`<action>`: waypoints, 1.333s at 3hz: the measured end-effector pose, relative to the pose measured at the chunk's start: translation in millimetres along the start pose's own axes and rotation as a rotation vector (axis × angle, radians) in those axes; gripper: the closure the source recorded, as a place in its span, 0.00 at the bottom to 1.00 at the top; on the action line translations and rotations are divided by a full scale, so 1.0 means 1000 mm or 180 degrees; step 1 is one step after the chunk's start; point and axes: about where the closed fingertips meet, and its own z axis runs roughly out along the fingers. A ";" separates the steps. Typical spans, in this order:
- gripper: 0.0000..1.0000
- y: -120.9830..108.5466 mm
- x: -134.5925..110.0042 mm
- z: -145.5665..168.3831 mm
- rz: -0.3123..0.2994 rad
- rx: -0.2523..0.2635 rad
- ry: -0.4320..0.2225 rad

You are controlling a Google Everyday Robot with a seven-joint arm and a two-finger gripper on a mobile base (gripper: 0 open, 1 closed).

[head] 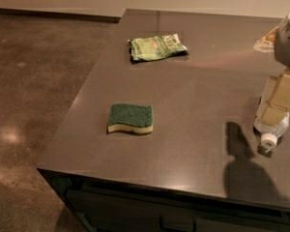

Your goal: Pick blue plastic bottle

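Observation:
The blue plastic bottle is at the right edge of the view, clear and pale with a white cap pointing toward the table's front edge. My gripper comes down from the upper right. Its pale yellowish fingers are open above the bottle's body, hiding most of it. The bottle lies on its side, and its cap is next to a small shadow on the table.
A green-and-yellow sponge lies at the table's front left. A green foil snack bag lies at the back. My gripper's other finger, pale orange, shows at the far right behind the arm. The table's front and left edges drop to a brown floor.

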 end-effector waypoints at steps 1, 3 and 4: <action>0.00 0.000 0.000 0.000 0.0000 0.0001 0.0000; 0.00 -0.008 0.004 0.004 -0.0332 -0.0139 -0.0104; 0.00 -0.021 0.012 0.013 -0.0781 -0.0247 -0.0142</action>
